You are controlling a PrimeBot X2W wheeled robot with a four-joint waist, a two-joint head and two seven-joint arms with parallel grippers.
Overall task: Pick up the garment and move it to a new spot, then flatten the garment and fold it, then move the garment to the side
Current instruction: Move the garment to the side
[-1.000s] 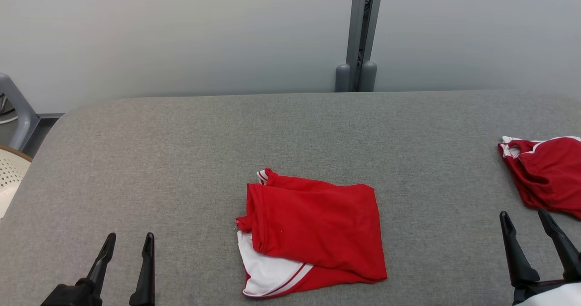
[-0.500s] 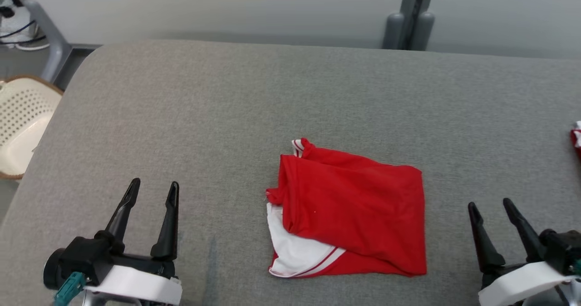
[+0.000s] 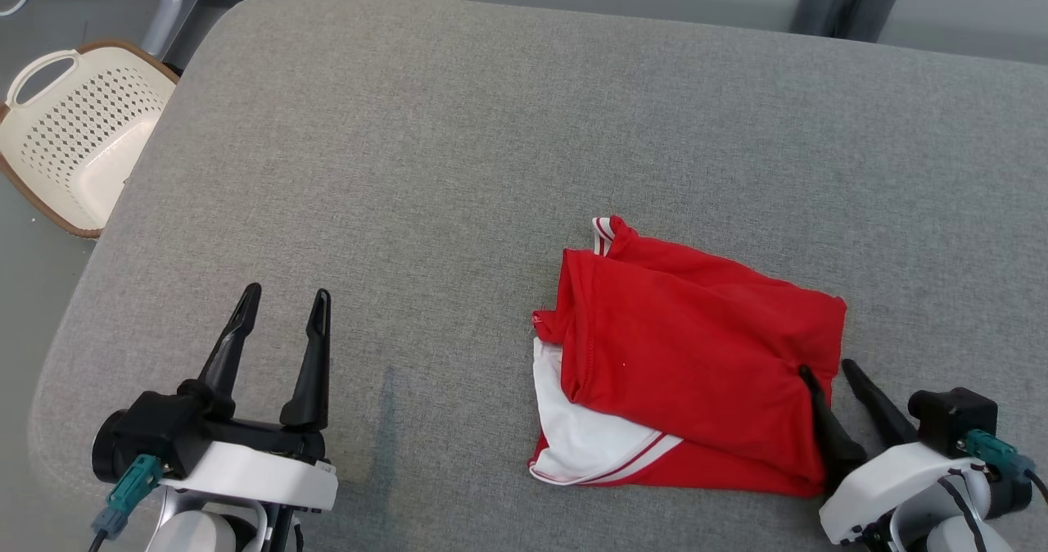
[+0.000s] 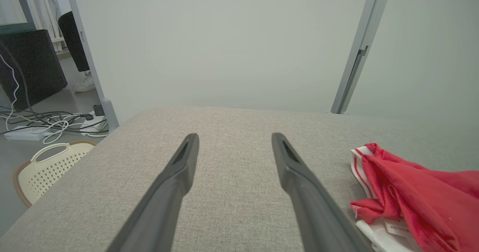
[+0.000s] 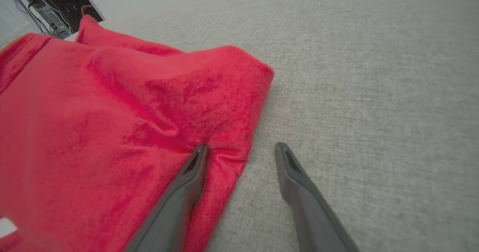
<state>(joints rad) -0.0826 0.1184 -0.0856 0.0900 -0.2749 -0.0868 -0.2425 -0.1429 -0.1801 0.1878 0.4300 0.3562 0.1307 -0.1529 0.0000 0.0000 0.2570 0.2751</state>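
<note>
place: lab | cues: floor cables (image 4: pixel 56 120); partition post (image 4: pixel 357 57); padded table (image 3: pixel 491 126)

Garment (image 3: pixel 696 372) lies on the table (image 3: pixel 491 126), right of centre, toward my side. My right gripper (image 3: pixel 827 367) straddles its right border: one finger on the cloth, the other over the table just beside. My left gripper (image 3: pixel 286 292) is well left of it. Basket (image 3: pixel 82 134) on the floor, left of the table.
</note>
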